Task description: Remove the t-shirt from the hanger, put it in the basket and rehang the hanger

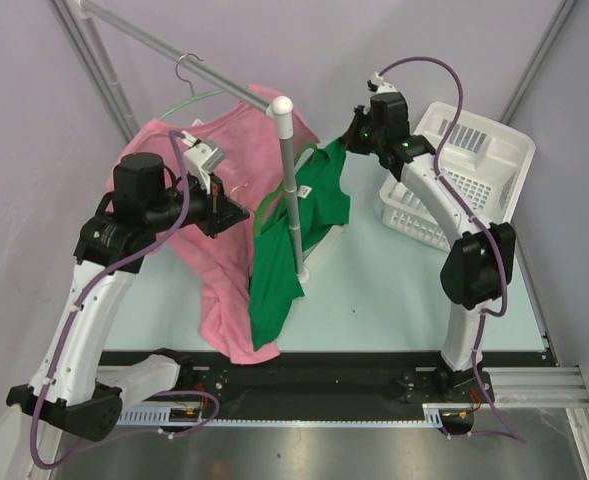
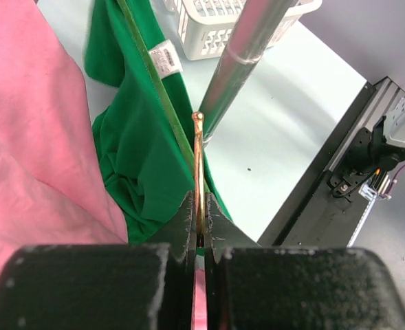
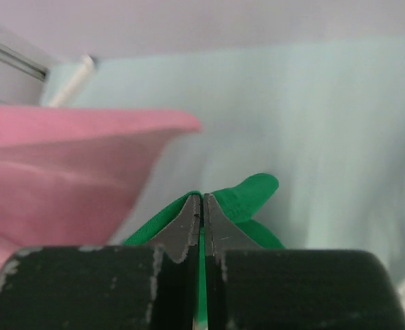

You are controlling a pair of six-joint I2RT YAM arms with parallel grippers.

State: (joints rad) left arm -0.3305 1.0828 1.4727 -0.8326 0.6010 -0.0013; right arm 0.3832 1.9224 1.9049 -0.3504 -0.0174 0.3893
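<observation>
A green t-shirt hangs beside the rack's upright post. It also shows in the left wrist view with a white label, and a thin green hanger rod runs along it. My right gripper is shut on a fold of the green shirt's upper edge, with its jaws pinched on the cloth. My left gripper is shut on a thin golden hanger wire between its jaws. A pink t-shirt hangs to the left on a green wire hanger.
The hanger hook sits on the slanted metal rail. The post has a white cap and stands close to my left gripper. A white plastic basket stands at the back right, behind my right arm.
</observation>
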